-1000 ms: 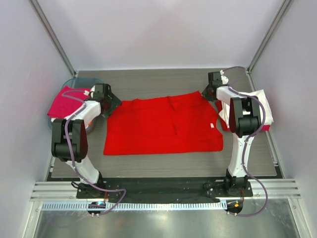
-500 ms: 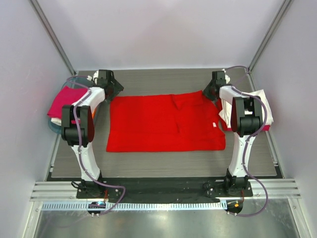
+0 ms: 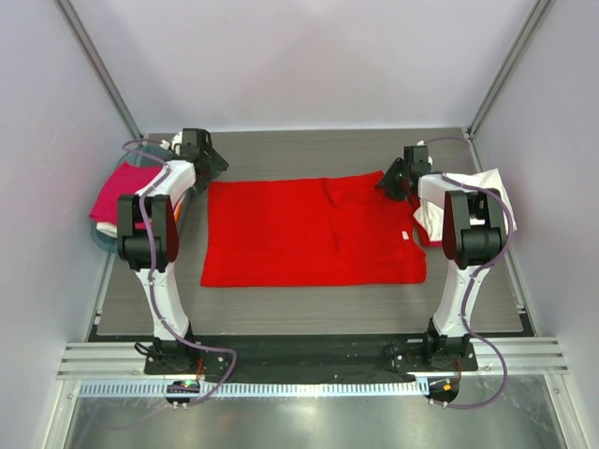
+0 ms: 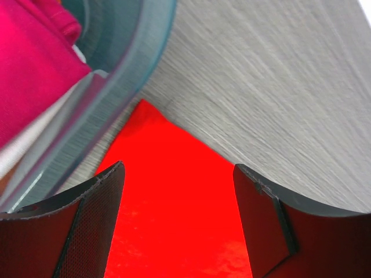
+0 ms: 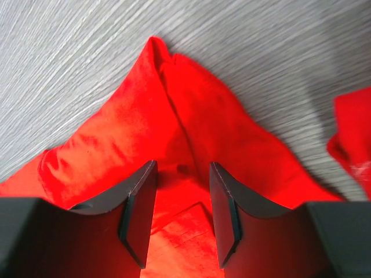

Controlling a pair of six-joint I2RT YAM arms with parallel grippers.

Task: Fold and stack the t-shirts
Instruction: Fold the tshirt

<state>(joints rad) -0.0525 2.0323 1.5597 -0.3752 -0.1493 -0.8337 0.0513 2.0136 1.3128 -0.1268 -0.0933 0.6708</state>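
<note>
A bright red t-shirt [image 3: 314, 232] lies spread flat across the middle of the table. My left gripper [image 3: 208, 166] hovers open over its far left corner [image 4: 174, 191], with nothing between the fingers [image 4: 98, 220]. My right gripper [image 5: 183, 168] stands open above the shirt's bunched far right corner [image 5: 174, 116], the cloth lying loose under the jaws. A magenta pink t-shirt [image 3: 120, 192] sits in the basket at the left. On the right edge a white t-shirt [image 3: 482, 185] rests on more red cloth [image 3: 423, 234].
The teal plastic basket [image 4: 124, 87] stands just left of the red shirt's corner, close to my left fingers. Grey side walls close the table in on both sides. A strip of bare grey table [image 3: 309, 150] runs behind the shirt.
My right gripper has gone from shut to open and let the shirt's far right corner drop. The left arm swung back to the far left corner, and the shirt's left edge lies straighter.
</note>
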